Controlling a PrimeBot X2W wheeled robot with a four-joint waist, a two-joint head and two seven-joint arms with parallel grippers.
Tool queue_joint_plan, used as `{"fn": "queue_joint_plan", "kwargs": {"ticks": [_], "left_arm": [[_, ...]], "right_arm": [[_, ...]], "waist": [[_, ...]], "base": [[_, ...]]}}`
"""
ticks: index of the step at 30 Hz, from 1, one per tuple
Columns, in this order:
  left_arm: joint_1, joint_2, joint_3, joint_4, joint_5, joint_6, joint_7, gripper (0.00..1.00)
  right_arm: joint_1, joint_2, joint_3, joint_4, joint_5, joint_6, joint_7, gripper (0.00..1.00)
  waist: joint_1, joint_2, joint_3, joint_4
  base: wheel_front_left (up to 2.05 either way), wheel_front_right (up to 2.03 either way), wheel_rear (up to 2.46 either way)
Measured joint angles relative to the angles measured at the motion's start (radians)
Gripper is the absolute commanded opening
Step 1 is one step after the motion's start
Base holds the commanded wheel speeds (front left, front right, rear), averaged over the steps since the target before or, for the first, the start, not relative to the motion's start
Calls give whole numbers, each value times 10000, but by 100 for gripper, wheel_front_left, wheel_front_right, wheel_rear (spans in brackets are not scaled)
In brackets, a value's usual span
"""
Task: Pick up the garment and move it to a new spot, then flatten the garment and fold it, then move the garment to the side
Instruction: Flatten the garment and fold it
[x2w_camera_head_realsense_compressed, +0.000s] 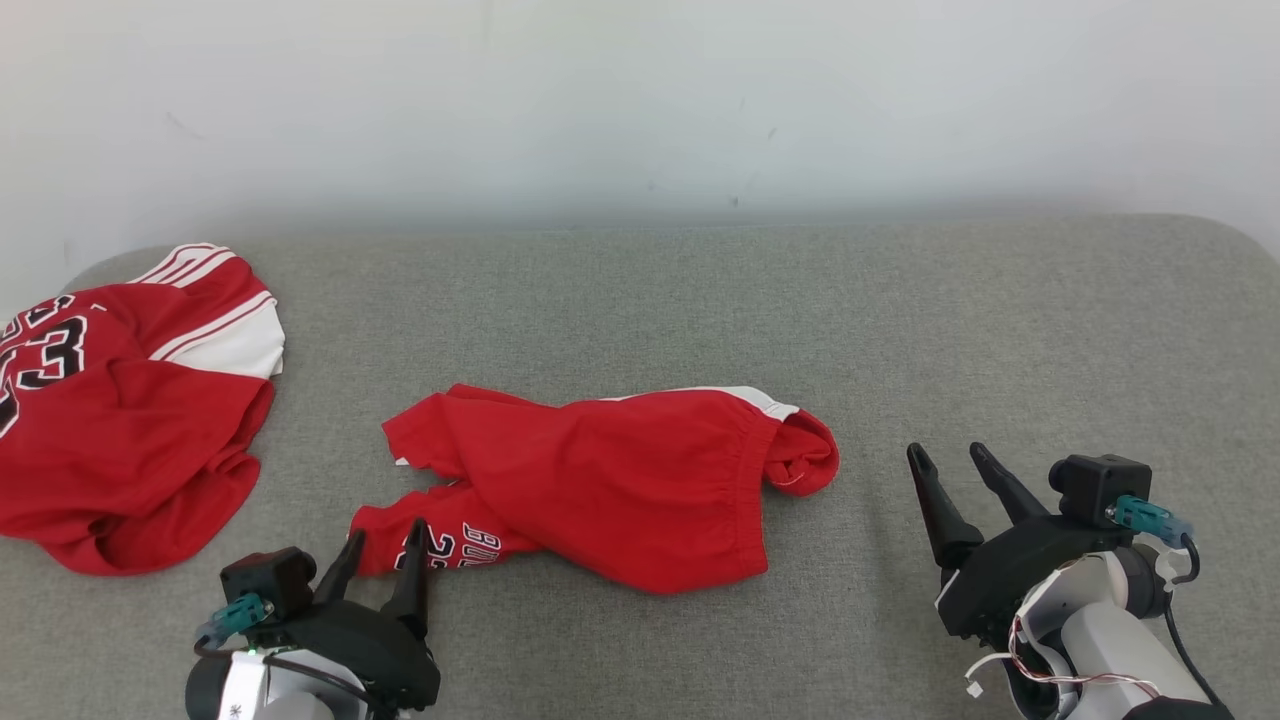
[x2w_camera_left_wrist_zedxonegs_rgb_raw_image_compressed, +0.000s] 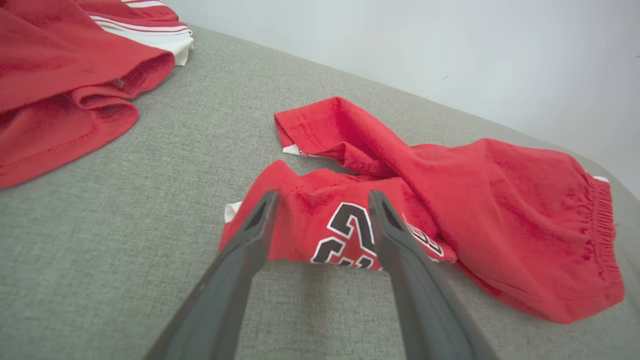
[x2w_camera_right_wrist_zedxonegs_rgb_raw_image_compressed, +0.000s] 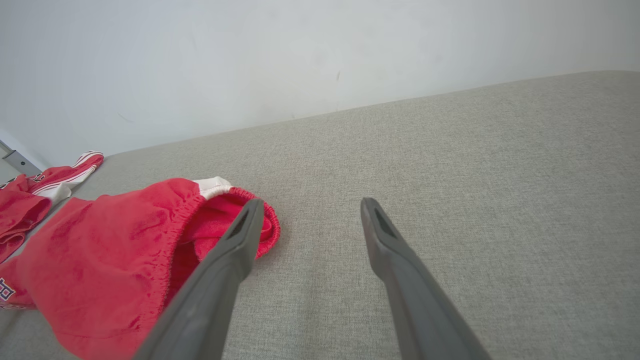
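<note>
Head view: red shorts (x2w_camera_head_realsense_compressed: 620, 490) crumpled on grey cushion (x2w_camera_head_realsense_compressed: 900, 330); left end effector (x2w_camera_head_realsense_compressed: 388, 532) released, right end effector (x2w_camera_head_realsense_compressed: 945, 450) released.

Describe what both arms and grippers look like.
The left gripper and right gripper: two long, tapering dark fingers on a black body, each with a black box and teal plug. Pale forearms; red and white wires at the right wrist.

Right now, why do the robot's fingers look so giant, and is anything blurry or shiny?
Head view: soft, even light, no glare, only faint shadows under the red shorts; the wall looks hazy. Left wrist view: the wide lens makes the left gripper look huge and tilts the couch. Right wrist view: same stretching on the right gripper; the couch weave stays sharp.
</note>
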Motion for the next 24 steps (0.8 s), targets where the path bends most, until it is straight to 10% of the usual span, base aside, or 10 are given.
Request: {"fn": "queue_joint_plan", "kwargs": {"ticks": [24], "left_arm": [[-1357,40,-343,-719,389,-40,696,100]], "right_arm": [[-1075,711,1037,341,98,86,489,100]], "waist": [[2,1,251,539]], "base": [[0,0,0]]}}
